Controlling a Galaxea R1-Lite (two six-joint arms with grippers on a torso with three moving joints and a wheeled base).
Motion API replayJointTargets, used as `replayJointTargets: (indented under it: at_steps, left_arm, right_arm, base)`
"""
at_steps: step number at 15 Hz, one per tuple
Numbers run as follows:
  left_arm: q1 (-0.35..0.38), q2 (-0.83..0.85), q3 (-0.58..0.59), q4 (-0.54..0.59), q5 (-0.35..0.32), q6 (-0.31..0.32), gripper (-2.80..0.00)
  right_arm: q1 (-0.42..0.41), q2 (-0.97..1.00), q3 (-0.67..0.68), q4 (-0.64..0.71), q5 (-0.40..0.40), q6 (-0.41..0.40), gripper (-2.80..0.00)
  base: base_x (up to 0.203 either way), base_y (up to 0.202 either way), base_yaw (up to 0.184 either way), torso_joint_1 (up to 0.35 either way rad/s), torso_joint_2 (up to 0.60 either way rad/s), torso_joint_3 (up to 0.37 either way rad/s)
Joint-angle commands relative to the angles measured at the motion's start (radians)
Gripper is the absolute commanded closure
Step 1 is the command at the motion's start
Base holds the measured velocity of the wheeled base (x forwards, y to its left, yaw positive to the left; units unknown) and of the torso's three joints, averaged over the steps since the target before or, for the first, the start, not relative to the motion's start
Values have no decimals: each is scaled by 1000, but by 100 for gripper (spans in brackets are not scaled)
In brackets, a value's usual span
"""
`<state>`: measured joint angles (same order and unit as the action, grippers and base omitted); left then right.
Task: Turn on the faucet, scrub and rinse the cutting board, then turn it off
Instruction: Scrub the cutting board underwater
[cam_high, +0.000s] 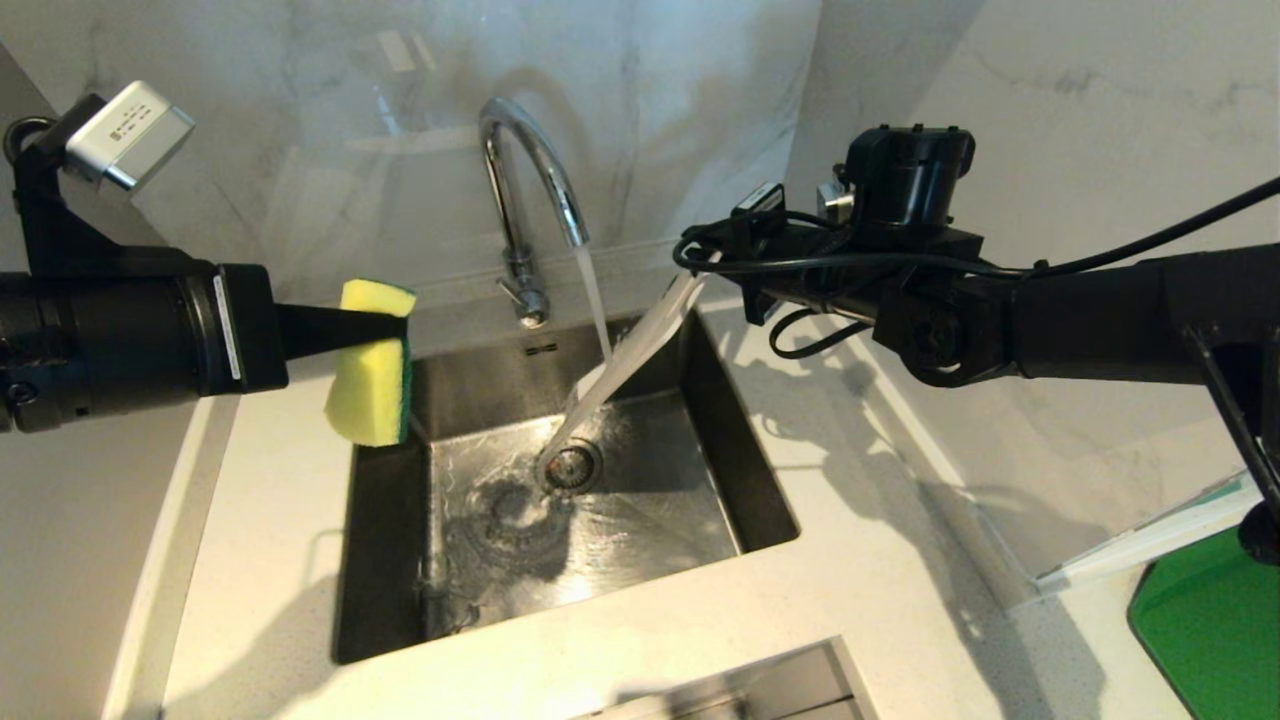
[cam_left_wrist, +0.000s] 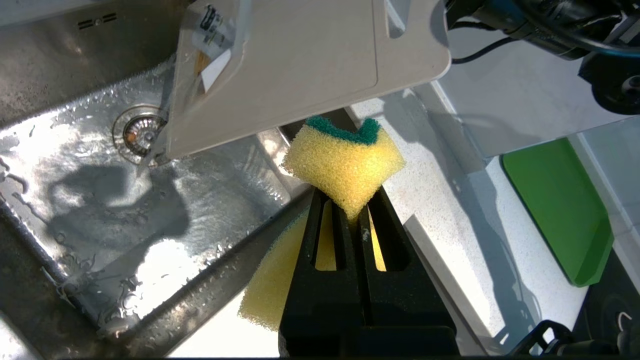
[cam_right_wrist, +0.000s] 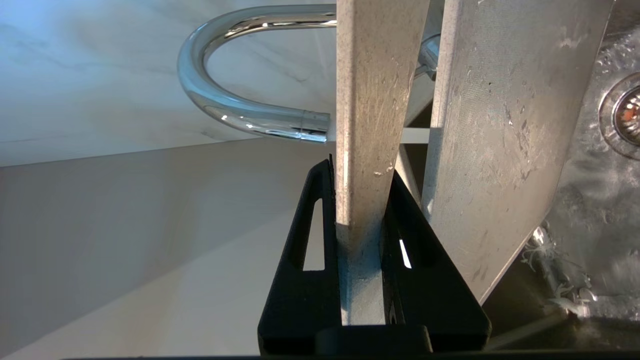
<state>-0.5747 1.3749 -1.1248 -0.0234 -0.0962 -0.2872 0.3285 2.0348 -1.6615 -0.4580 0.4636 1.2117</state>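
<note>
Cutting board (cam_high: 640, 345), thin, stiff and likely slippery when wet, hangs tilted over the sink (cam_high: 385, 560) under the faucet (cam_high: 525, 180), its slotted end pinched by the right gripper (cam_right_wrist: 361, 200); the left gripper (cam_left_wrist: 350, 210) squeezes the sponge (cam_high: 372, 365) beside the sink.

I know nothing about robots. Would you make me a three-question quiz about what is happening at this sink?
1. True or false: water is running from the tall chrome gooseneck faucet.
2. Which claw holds the yellow-and-green sponge: A left, B right?
3. Fill in: the right claw grips the thin beige plastic cutting board tilted over the steel ____.

Key: 1 true, the stream hits the board. 2 A, the left claw pinches it. 3 sink.
</note>
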Motion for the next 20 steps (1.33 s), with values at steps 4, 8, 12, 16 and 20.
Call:
replayJointTargets:
  at_steps: [4,8,12,16,20]
  left_arm:
    - [0,-30,16,-1,0,-13,0]
    - [-1,-34,20,-1,-3,-26,0]
    - [-1,-29,18,-3,-7,-27,0]
    - [-1,-25,22,-3,-8,-27,0]
    - [-1,-4,20,-11,-10,-27,0]
  right_arm:
    - [1,-94,8,41,0,9,0]
    - [4,-237,42,187,-1,8,0]
    - [3,-366,57,367,-7,-7,0]
    - [1,-439,57,599,-13,-93,0]
    - [2,-493,56,786,-110,-199,0]
  base:
    - [0,0,0,0,0,0]
    - [0,0,0,0,0,0]
    - [0,0,0,0,0,0]
    - [0,0,0,0,0,0]
    - [0,0,0,0,0,0]
